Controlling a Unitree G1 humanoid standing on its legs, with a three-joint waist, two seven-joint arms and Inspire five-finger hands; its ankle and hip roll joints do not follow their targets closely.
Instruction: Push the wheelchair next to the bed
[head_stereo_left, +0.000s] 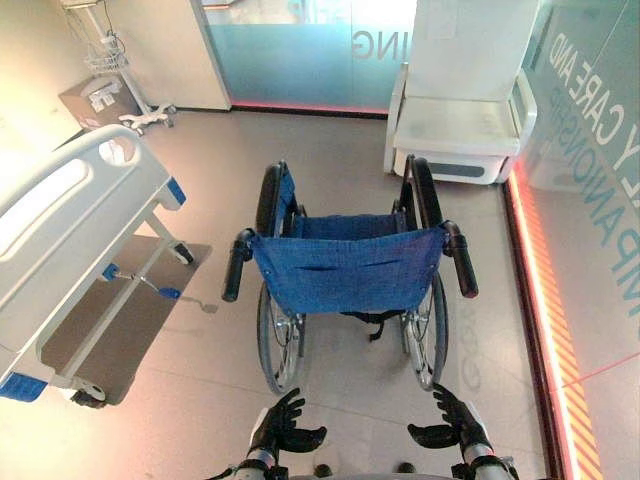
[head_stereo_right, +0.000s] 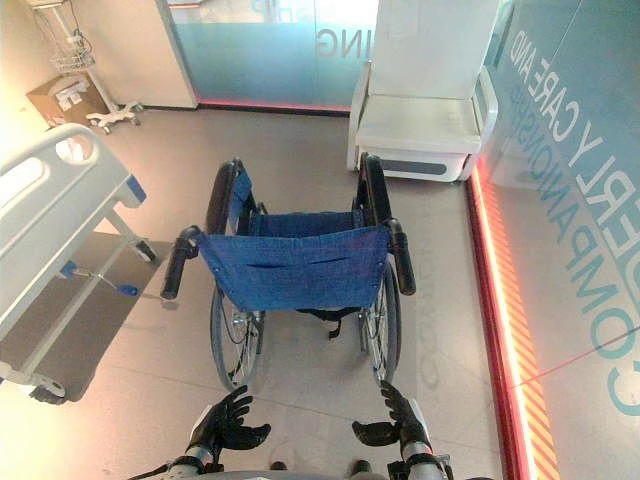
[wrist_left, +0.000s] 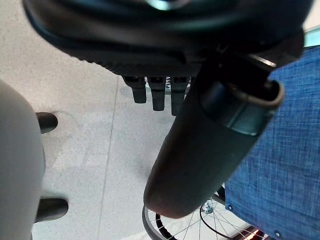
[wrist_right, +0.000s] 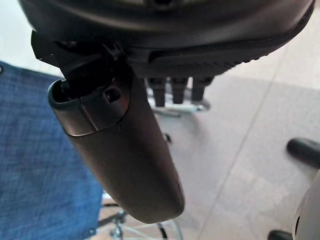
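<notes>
Both hands hung open behind the wheelchair (head_stereo_left: 345, 265), left hand (head_stereo_left: 283, 425) and right hand (head_stereo_left: 447, 420) short of its push handles (head_stereo_left: 238, 265); I'd grip both evenly before steering toward the bed (head_stereo_left: 70, 230).

The left hand (head_stereo_left: 285, 425) and right hand (head_stereo_left: 445, 420), at the frame's bottom edge, are dark, glossy and slim-fingered. Silver-grey wrists follow. Each thumb looks smooth and rounded.

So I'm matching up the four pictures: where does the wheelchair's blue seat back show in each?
Left eye: seat back at centre.
Right eye: centre, a little to the left.
Left wrist: along the right edge, past the thumb.
Right wrist: along the left edge.
Shared landmark: the wheel spokes beneath it.
</notes>
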